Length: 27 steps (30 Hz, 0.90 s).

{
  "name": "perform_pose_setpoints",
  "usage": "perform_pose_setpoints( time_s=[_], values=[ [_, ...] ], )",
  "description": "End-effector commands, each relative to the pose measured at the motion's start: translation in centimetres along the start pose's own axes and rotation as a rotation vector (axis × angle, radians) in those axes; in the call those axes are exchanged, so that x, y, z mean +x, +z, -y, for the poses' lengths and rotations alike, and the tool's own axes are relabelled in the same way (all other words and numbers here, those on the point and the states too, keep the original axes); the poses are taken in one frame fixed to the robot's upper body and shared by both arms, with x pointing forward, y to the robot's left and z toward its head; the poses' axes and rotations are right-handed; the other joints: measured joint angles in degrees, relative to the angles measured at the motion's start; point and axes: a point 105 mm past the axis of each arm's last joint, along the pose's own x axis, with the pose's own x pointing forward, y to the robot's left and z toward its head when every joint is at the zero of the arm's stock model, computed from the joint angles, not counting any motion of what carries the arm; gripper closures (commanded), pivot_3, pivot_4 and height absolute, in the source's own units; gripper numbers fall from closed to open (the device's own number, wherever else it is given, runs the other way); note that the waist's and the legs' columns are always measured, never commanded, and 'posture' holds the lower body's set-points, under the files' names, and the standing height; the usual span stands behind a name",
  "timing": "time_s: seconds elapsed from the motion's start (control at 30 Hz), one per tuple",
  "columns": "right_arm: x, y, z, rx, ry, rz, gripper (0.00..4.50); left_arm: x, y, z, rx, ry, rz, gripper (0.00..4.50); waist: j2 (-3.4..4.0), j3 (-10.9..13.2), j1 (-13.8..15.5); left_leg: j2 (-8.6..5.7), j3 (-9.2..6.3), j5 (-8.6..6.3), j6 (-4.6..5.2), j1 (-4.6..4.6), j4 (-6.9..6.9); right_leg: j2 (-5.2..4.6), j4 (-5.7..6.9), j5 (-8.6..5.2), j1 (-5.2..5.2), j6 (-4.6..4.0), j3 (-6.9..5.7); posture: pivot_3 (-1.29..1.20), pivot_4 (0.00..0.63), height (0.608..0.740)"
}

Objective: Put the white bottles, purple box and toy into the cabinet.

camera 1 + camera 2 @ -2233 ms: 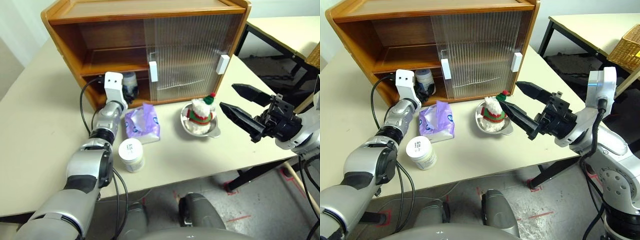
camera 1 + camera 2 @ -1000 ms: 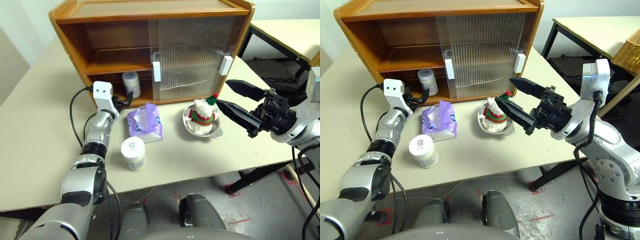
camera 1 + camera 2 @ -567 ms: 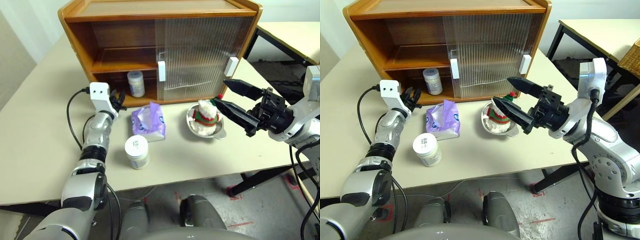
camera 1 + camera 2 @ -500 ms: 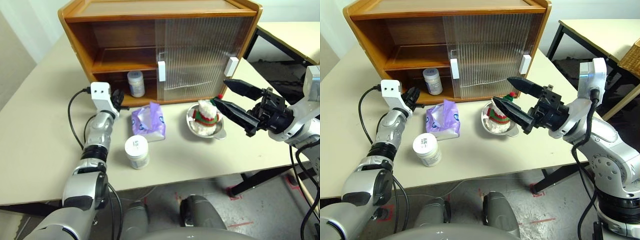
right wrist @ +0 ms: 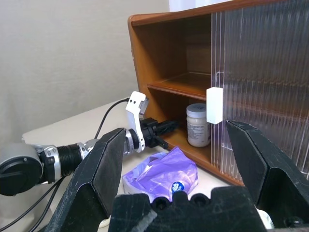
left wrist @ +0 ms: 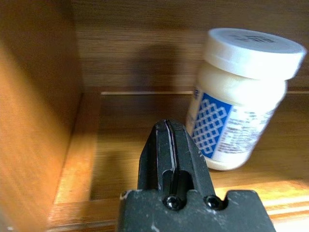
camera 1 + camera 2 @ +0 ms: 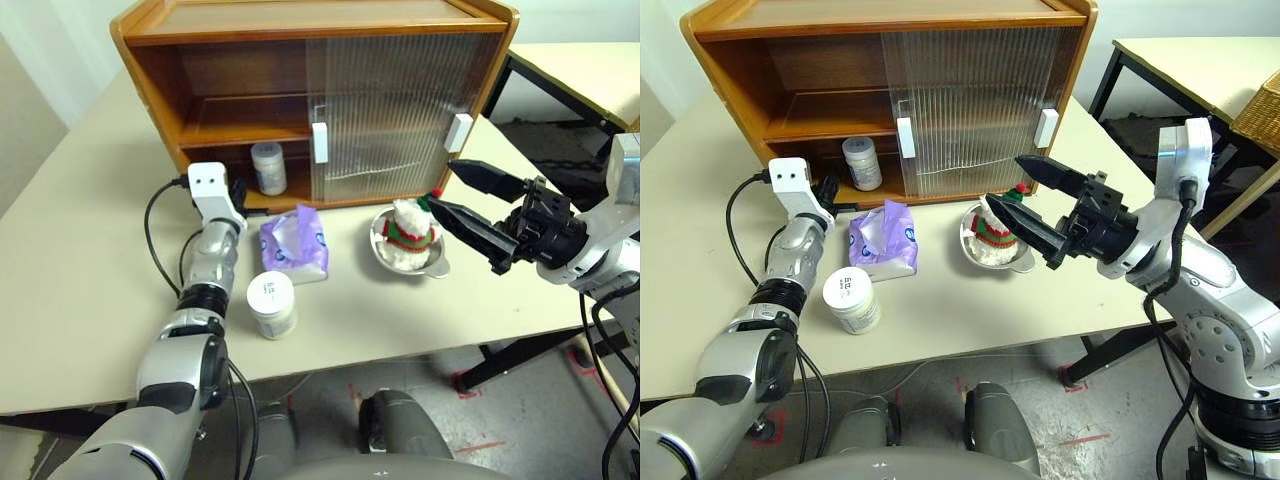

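Observation:
The wooden cabinet (image 7: 300, 100) stands at the back of the table, its left half open. One white bottle (image 7: 268, 167) stands upright on its lower shelf. My left gripper (image 7: 238, 192) is shut and empty just outside that shelf, left of the bottle (image 6: 239, 96). The second white bottle (image 7: 271, 305) stands on the table beside my left forearm. The purple box (image 7: 295, 244) lies in front of the cabinet. The toy (image 7: 407, 228) sits in a steel bowl (image 7: 435, 262). My right gripper (image 7: 441, 185) hovers open just right of the toy.
The ribbed sliding doors (image 7: 385, 110) with white handles (image 7: 320, 142) cover the cabinet's right half. The upper shelf (image 7: 245, 105) holds nothing. A second table (image 7: 590, 70) stands at the far right, with a wicker basket (image 7: 1260, 105) on it.
My left gripper let go of the bottle on the lower shelf, drew back out of the cabinet and shut its fingers. The right arm moved a little left, toward the toy.

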Motion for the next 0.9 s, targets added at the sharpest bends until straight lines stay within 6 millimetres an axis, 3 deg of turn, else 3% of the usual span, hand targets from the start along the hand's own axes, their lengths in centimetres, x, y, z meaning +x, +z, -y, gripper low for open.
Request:
perform_pose_setpoints(
  time_s=[0.03,0.9],
  values=[
    [-0.1,0.2,-0.2,-0.012,0.0,-0.003,0.0,0.4,0.4,-0.4,-0.005,0.026,0.004,4.48,0.0,0.0,0.0,0.0,0.0,0.0,0.0,0.0,0.0,0.0,0.0,0.0,0.0,0.0,0.0,-0.18,0.0,0.74],
    [-0.1,0.5,-0.5,-0.021,-0.012,0.001,0.0,2.1,0.8,3.9,0.008,-0.069,-0.059,4.48,-0.02,0.0,-0.2,-0.08,-0.01,0.0,-0.01,-0.03,0.03,-0.13,-0.03,0.04,0.04,0.07,-0.07,-0.21,0.0,0.74]
  ],
)
